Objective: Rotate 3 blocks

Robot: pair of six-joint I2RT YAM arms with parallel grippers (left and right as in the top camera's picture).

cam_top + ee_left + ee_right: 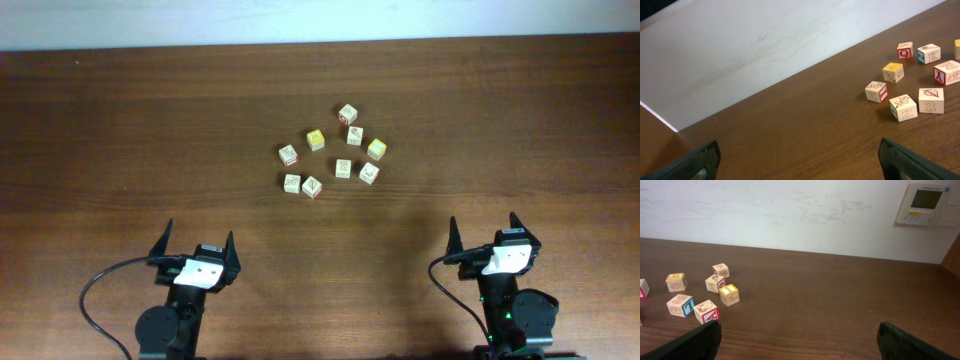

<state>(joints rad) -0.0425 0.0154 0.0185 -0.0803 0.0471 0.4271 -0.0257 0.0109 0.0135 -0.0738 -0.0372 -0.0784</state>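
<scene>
Several small pale wooden blocks [343, 167] lie in a loose cluster on the dark wooden table [120, 130], a little beyond its middle. Two have yellow tops [316, 139], others red edges. My left gripper [200, 240] rests at the near left, open and empty, well short of the cluster. My right gripper [483, 228] sits at the near right, also open and empty. The left wrist view has the blocks [903, 107] at its right, far ahead of the open gripper [801, 160]. The right wrist view shows the blocks [707, 312] at the left, one just beyond the left finger [695, 342].
A white wall [320, 20] runs along the table's far edge. A wall control panel [926, 205] hangs at the upper right of the right wrist view. A black cable [95, 300] loops beside the left arm's base.
</scene>
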